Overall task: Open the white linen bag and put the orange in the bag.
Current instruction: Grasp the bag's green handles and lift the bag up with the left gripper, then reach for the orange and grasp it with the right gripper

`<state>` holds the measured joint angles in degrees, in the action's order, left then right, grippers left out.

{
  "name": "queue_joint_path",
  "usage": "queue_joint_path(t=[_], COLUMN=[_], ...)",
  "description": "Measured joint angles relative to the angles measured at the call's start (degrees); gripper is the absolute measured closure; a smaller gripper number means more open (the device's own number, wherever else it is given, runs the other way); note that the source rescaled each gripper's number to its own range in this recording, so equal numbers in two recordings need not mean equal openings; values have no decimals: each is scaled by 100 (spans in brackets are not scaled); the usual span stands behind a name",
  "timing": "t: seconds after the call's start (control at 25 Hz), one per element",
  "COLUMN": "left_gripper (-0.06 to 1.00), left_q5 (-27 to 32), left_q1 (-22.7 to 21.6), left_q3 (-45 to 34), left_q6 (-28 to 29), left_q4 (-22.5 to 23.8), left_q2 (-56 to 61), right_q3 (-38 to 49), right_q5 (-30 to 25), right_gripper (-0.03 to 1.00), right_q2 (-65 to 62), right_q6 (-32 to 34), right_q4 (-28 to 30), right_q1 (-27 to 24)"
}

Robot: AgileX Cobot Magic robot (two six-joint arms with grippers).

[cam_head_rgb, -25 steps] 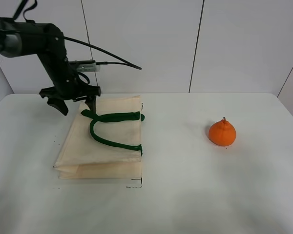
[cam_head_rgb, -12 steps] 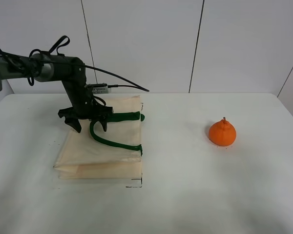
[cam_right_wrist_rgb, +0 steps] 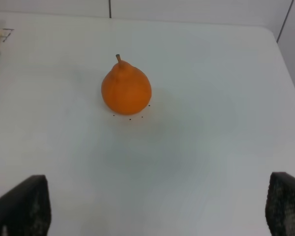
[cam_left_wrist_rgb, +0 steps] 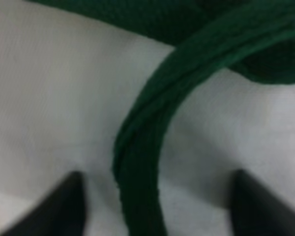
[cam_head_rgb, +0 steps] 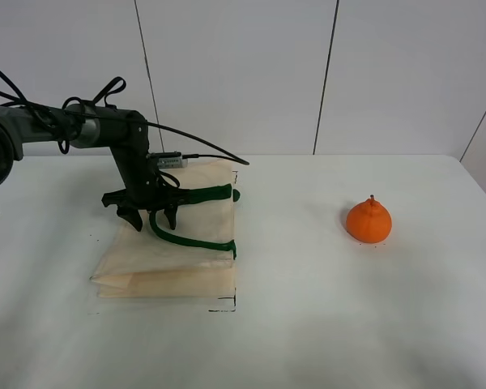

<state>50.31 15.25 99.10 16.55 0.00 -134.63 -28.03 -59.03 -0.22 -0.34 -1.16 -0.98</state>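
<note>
Closest to you on the white table (cam_head_rgb: 324, 324) lies the bag (cam_head_rgb: 162, 263). It is flat and shut, on the left side, with small black marks (cam_head_rgb: 224, 306) on the table by its near right corner. A green strap (cam_head_rgb: 182, 235) loops across the top of the bag. Your left gripper (cam_head_rgb: 150, 217) is down over the far part of the bag, right above that strap. Its fingers (cam_left_wrist_rgb: 59, 206) are spread apart, one on each side of the strap. The strap runs between them and is not pinched. The tips sit very close to the cloth, but you cannot tell if they touch it. The orange (cam_head_rgb: 368, 220) stands on the right side of the table, stem up, well apart from the bag and from the left gripper. Your right gripper (cam_right_wrist_rgb: 155, 209), seen by its own camera, has its two fingers wide apart and holds nothing. The orange sits out in front of that gripper, apart from it, in line with the gap between the fingers. Behind it all is a white wall (cam_head_rgb: 243, 73).
</note>
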Motion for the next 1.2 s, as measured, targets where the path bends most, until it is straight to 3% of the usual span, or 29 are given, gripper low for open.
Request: queue_joint_path(t=[0.16, 0.24, 0.4, 0.76, 1.04, 1.2], left_gripper=[82, 92, 94, 94, 94, 94], left_q5=[115, 141, 234, 529, 1657, 1749], left_q1=[0, 0, 0, 0, 0, 0], left_q3=[0, 0, -10, 86, 1379, 1943], left_q6=[0, 0, 0, -220, -552, -582], left_q4=[132, 94, 81, 65, 61, 0], left_q2=[0, 51, 253, 1969, 2654, 2757], right_q3=[0, 0, 0, 0, 0, -281], right_q5=[0, 0, 0, 0, 0, 7], right_gripper=[-3, -3, -3, -3, -3, -3], right_q2=[0, 0, 0, 0, 145, 1335], right_q6=[0, 0, 0, 0, 0, -7], right_q4=[0, 0, 0, 0, 0, 0], right_q1=[0, 0, 0, 0, 0, 0])
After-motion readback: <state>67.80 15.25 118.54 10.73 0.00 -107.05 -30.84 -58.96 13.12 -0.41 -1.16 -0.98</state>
